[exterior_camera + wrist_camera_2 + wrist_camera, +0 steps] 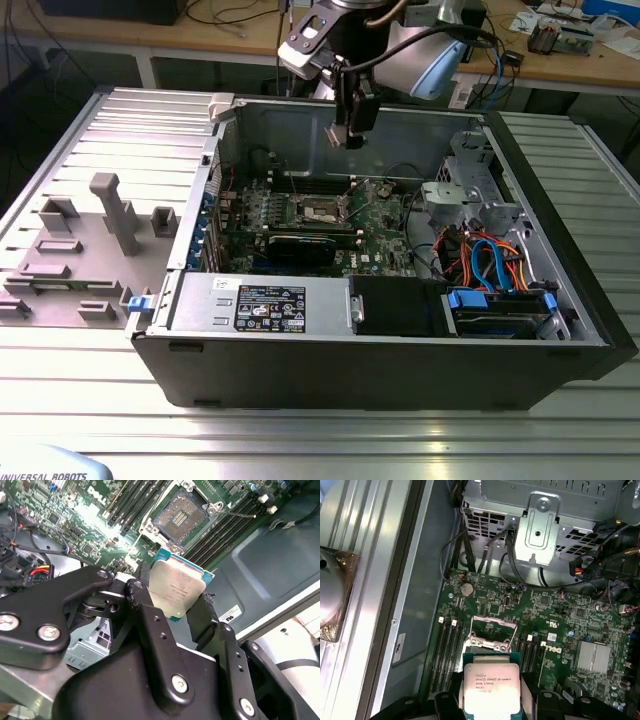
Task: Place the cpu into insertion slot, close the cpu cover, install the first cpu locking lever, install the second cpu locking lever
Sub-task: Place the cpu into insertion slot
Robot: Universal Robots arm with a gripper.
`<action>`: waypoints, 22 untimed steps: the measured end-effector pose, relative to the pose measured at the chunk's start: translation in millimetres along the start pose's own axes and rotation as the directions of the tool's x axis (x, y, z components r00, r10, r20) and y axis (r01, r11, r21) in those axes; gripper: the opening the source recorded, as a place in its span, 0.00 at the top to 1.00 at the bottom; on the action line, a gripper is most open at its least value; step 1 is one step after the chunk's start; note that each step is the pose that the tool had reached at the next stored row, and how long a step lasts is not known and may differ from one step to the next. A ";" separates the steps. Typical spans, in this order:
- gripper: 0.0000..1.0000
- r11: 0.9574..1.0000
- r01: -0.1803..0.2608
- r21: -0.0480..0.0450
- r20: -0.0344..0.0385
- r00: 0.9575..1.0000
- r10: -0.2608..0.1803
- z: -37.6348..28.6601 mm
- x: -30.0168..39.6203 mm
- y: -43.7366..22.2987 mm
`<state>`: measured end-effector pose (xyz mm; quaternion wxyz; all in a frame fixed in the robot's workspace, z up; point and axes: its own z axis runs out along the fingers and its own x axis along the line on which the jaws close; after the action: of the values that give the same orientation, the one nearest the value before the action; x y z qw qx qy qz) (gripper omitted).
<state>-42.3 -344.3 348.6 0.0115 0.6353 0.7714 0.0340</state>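
Note:
My gripper (348,138) hangs above the open computer case, over the motherboard. It is shut on the cpu (177,586), a small square chip with a silvery top face and a green edge, also seen in the first wrist view (491,687). Black fingers (146,607) press on its two opposite sides. The insertion slot (179,514) lies below, with a dark centre and a silver rim, uncovered; in the exterior view the slot (322,210) sits mid-board. The cpu cover (493,622) stands raised as a thin silver frame beside the slot. A thin wire lever (240,515) sticks out near one corner.
A black graphics card (305,247) lies just in front of the slot, with a power supply (260,300) nearer still. A metal drive cage (470,190) and orange and blue cables (490,260) fill the exterior view's right. Memory slots (225,530) flank the socket. Grey fixture blocks (110,210) stand outside the case.

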 end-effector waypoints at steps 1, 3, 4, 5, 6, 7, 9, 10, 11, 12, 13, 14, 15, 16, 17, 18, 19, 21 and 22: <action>0.46 1.000 -0.013 0.002 0.000 1.000 0.013 0.4 0.1 0.0; 0.46 0.999 -0.039 0.005 0.002 0.999 0.039 1.8 0.2 0.0; 0.46 0.999 -0.047 0.006 0.002 0.999 0.047 2.3 0.2 0.0; 0.46 0.998 -0.055 0.007 0.002 0.999 0.054 2.8 0.3 -0.1; 0.46 0.998 -0.065 0.008 0.003 0.998 0.065 3.6 0.3 -0.2; 0.46 0.997 -0.072 0.008 0.003 0.997 0.072 4.1 0.3 -0.2; 0.46 0.995 -0.097 0.007 0.005 0.995 0.097 5.1 0.3 -0.2; 0.46 0.994 -0.106 0.007 0.005 0.994 0.105 5.3 0.4 -0.2; 0.46 0.994 -0.112 0.007 0.006 0.994 0.112 5.3 0.4 -0.3; 0.46 0.994 -0.113 0.007 0.006 0.994 0.113 5.3 0.4 -0.3; 0.46 0.994 -0.113 0.007 0.006 0.994 0.113 5.4 0.4 -0.2; 0.46 0.994 -0.113 0.007 0.006 0.994 0.113 5.3 0.4 -0.2; 0.46 0.994 -0.113 0.007 0.006 0.994 0.113 5.3 0.4 -0.2; 0.46 0.994 -0.113 0.007 0.006 0.994 0.113 5.4 0.4 -0.2; 0.46 0.994 -0.113 0.007 0.006 0.994 0.113 5.4 0.4 -0.2; 0.46 0.993 -0.114 0.007 0.006 0.993 0.114 5.5 0.5 -0.2; 0.46 0.993 -0.119 0.007 0.006 0.993 0.119 5.9 0.5 -0.2; 0.46 0.989 -0.147 0.006 0.008 0.989 0.147 6.5 0.4 -0.3; 0.46 0.987 -0.161 0.005 0.009 0.987 0.161 6.7 0.4 -0.3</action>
<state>-42.3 -343.7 341.9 0.0101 0.6956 0.7177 0.0298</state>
